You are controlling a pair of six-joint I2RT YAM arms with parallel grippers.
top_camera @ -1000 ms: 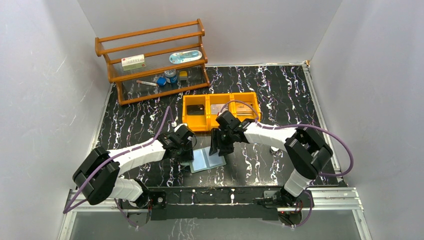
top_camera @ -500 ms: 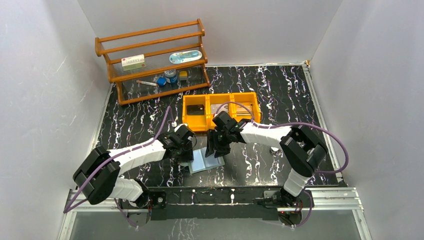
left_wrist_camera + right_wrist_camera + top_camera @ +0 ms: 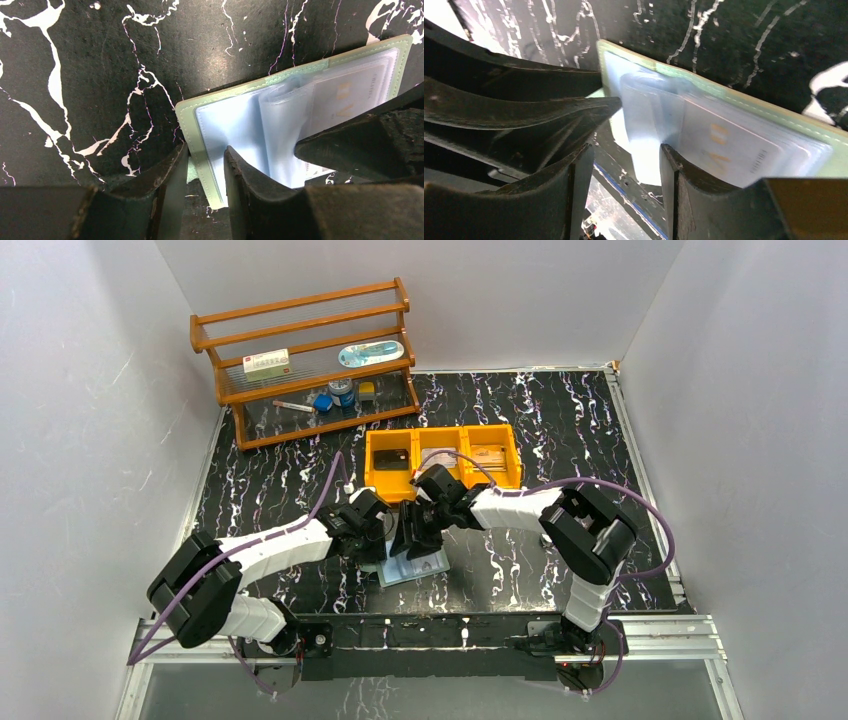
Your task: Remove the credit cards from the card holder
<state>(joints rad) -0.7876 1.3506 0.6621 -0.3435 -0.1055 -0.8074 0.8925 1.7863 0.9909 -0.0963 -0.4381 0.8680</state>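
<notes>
The card holder (image 3: 414, 566) lies open on the black table, pale green-edged with bluish clear sleeves (image 3: 280, 125). A card (image 3: 350, 95) with tan lettering shows inside a sleeve. My left gripper (image 3: 206, 150) stands narrowly open astride the holder's left edge, one finger on the inner sleeve, the other on the table. My right gripper (image 3: 626, 150) is open over the same end, close to the left one. A loose sleeve end (image 3: 644, 160) hangs between its jaws, and its right finger rests over the card (image 3: 724, 145). Further cards lie in the orange bin: a silvery one (image 3: 437, 454) and a tan one (image 3: 488, 456).
The orange three-compartment bin (image 3: 441, 480) stands just behind both grippers, with a dark item (image 3: 390, 458) in its left compartment. A wooden shelf rack (image 3: 305, 360) with small items stands at the back left. White walls close in both sides.
My right gripper has moved left over the card holder, up to the left gripper. The left gripper has stayed in place and narrowed slightly.
</notes>
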